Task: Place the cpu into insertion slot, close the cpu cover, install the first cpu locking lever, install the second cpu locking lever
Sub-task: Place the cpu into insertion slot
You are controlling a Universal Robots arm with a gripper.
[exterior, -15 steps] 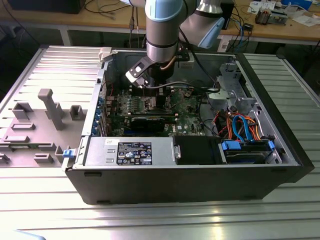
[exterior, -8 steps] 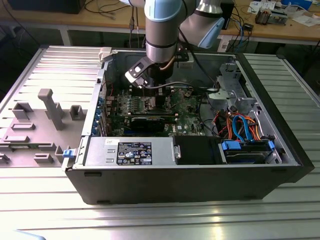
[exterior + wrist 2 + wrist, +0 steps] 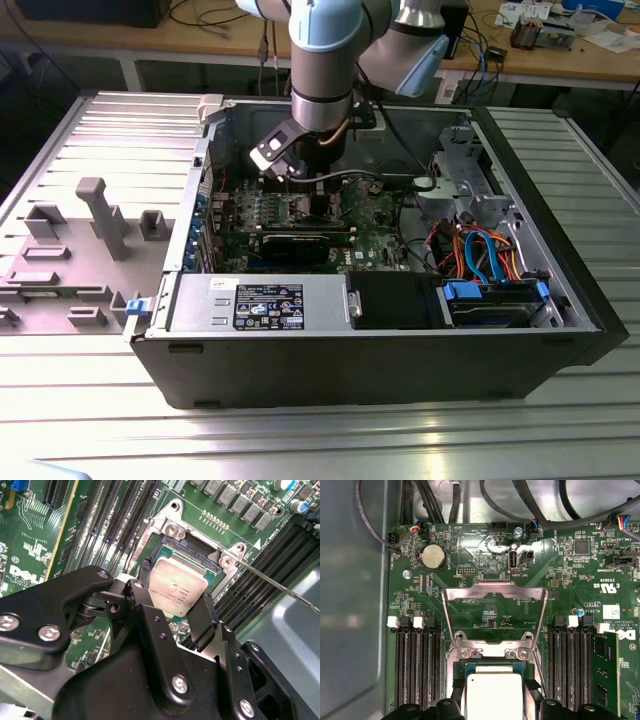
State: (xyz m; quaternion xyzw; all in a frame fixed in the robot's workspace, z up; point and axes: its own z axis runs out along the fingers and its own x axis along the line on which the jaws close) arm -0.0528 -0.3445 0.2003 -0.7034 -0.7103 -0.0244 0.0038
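Note:
My gripper [image 3: 175, 587] is shut on the cpu [image 3: 177, 585], a flat silver-grey square chip, with one black finger on each of two opposite edges. I hold the chip just over the insertion slot [image 3: 194, 544], whose dark frame shows past its far edge. In the first wrist view the cpu [image 3: 492, 695] sits between the fingertips [image 3: 457, 685] above the slot [image 3: 492, 666]. The cpu cover [image 3: 470, 592] stands swung open behind the socket. A thin metal locking lever [image 3: 280, 587] sticks out sideways. In the exterior view the gripper [image 3: 305, 182] is low inside the computer case.
Long black memory slots [image 3: 417, 665] flank the socket on both sides. A grey power-supply box [image 3: 265, 305], a black expansion card [image 3: 295, 243] and coloured cables [image 3: 480, 250] fill the case. The case walls [image 3: 190, 200] surround the board. A grey fixture [image 3: 95, 215] lies at the exterior view's left.

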